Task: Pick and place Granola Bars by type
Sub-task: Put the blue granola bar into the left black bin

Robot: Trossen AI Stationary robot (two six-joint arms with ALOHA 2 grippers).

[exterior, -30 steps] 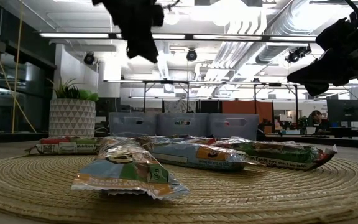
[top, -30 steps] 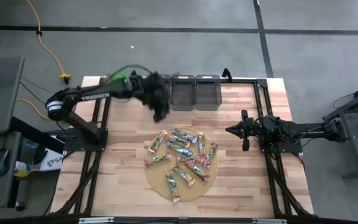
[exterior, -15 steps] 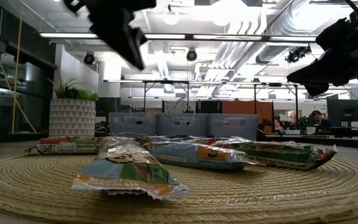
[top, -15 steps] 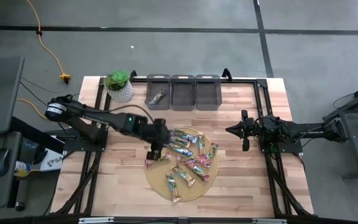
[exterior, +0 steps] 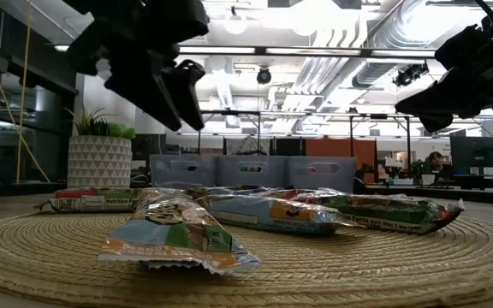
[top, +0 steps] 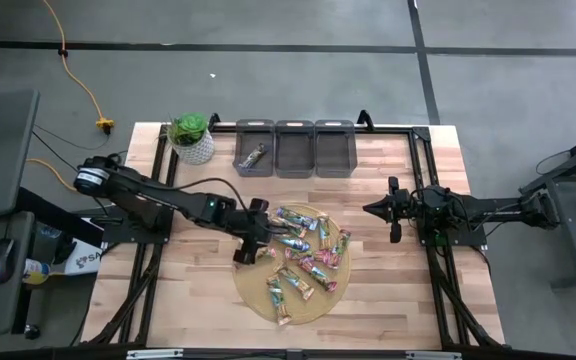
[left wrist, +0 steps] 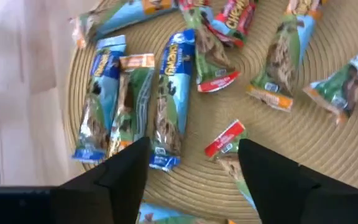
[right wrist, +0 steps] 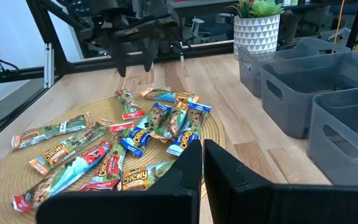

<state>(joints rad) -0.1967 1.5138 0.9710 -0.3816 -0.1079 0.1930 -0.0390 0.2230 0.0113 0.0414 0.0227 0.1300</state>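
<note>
The granola bars (top: 298, 255) are lying scattered in a loose heap on a round woven mat (top: 251, 295) near the middle of the wooden bench (top: 388, 290), some overlapping, their shiny wrappers showing blue, green, brown and red. In the left wrist view three of them (left wrist: 135, 99) are lying side by side near the mat's edge, two blue-wrapped and one green and brown, with a red-ended one (left wrist: 225, 140) just beside them. One more bar (top: 255, 155) is sitting apart from the rest, inside the leftmost of three grey bins (top: 295, 160) lined up along the bench's far edge. The left end effector (top: 249, 232) is hovering over the mat's left side, above the bars and touching none of them, its two dark fingers (left wrist: 126, 171) standing wide apart with nothing between them; the low view shows it (exterior: 157, 81) hanging well above the wrappers. The right end effector (top: 394, 211) is waiting off the mat toward the bench's right side, pointed at the heap, its fingers (right wrist: 188, 168) fully closed and holding nothing. A potted green plant (top: 191, 135) in a white patterned pot is standing at the far left corner of the bench, just beside the bins.
</note>
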